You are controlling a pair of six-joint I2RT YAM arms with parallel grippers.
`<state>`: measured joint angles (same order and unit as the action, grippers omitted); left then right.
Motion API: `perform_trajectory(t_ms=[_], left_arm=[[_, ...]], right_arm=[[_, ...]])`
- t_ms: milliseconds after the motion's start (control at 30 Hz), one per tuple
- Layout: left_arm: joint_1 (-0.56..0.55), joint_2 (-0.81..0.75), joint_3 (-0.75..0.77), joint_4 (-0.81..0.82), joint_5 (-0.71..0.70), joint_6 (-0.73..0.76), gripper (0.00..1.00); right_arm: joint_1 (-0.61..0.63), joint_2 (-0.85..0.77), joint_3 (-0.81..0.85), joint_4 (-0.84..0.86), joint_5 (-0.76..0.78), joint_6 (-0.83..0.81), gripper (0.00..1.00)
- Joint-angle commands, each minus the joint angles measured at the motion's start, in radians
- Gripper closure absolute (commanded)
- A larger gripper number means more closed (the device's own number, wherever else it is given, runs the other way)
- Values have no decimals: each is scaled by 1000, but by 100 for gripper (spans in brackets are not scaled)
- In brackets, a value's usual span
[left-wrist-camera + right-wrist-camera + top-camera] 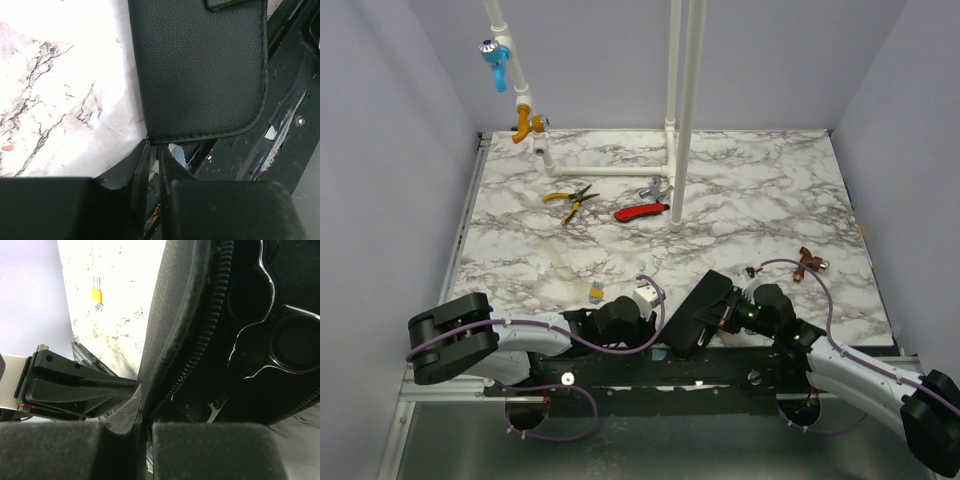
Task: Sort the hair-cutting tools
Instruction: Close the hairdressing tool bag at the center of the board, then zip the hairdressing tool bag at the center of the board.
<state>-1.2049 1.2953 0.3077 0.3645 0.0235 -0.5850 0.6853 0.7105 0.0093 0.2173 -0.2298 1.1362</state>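
Observation:
A black zip-up case [700, 310] lies partly open at the table's near edge. In the right wrist view its zipper flap [170, 340] stands up, and glossy black finger loops of a hair-cutting tool [272, 335] show inside. My right gripper [142, 427] is shut on that flap, at the case's right side [728, 315]. My left gripper [155, 145] has its jaws almost together, tips pinching the bottom seam of the case's leather cover [200, 70], at the case's left side [660, 325]. Other hair-cutting tools are hidden.
Yellow-handled pliers [570, 200] and a red-handled tool [642, 211] lie mid-table by white pipes [680, 110]. A small yellow and grey piece [596, 292] sits near the left wrist. A brown item [808, 262] lies at right. The black base rail [295, 130] runs beside the case.

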Motion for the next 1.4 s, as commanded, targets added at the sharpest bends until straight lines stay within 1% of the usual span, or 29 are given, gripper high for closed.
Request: perform_trajectory(t_ms=[0, 100, 133, 167, 267, 400, 433, 500, 567, 633, 867, 1000, 1067, 1100, 1133, 1167, 1233, 1267, 1333, 1367], left_arm=[[-48, 40, 8, -45, 33, -27, 92], [-71, 42, 1, -45, 12, -50, 92], [-78, 42, -1, -43, 5, -56, 90], [-83, 41, -4, -45, -6, -67, 86], [-85, 11, -25, -41, -65, -107, 65], [-85, -107, -65, -70, -175, -151, 37], [-84, -136, -74, -77, -204, -154, 32], [-79, -191, -89, -84, -245, -151, 27], [-51, -219, -100, -64, -253, -136, 25], [-13, -213, -101, -35, -228, -121, 24], [85, -98, -89, 110, -153, -128, 24], [135, -37, -62, 185, -89, -105, 24], [143, -2, -27, 178, -69, -82, 25], [145, 12, -12, 171, -65, -75, 25], [145, 27, 3, 167, -63, -70, 25], [146, 38, 11, 166, -64, -69, 26], [148, 59, 22, 175, -66, -72, 26], [148, 70, 30, 175, -70, -75, 27], [150, 88, 41, 170, -85, -84, 28], [150, 94, 44, 168, -92, -89, 28]], right_arm=[[3, -10, -26, 16, 21, 3, 99], [3, 31, -18, 30, 0, -10, 99], [3, 43, -19, 41, -6, -13, 99], [3, 51, -19, 51, -7, -11, 99], [3, 49, -23, 94, 2, 1, 100], [3, 21, -17, 144, 28, 28, 99], [3, 22, -13, 147, 39, 30, 99], [3, 39, -14, 153, 56, 28, 99], [3, 80, 27, 169, 65, 21, 99], [3, 135, 46, 190, 70, 19, 99], [0, 312, 98, 272, 128, 30, 99], [-15, 401, 147, 303, 116, 10, 99], [-17, 438, 164, 317, 95, 4, 99], [-17, 455, 170, 317, 84, 2, 97], [-17, 464, 172, 319, 67, 6, 88], [-17, 472, 171, 323, 49, 7, 77], [-17, 475, 158, 328, 25, 17, 62], [-17, 472, 150, 330, 13, 20, 56], [-17, 465, 142, 323, -13, 21, 48], [-17, 464, 143, 315, -28, 19, 47]])
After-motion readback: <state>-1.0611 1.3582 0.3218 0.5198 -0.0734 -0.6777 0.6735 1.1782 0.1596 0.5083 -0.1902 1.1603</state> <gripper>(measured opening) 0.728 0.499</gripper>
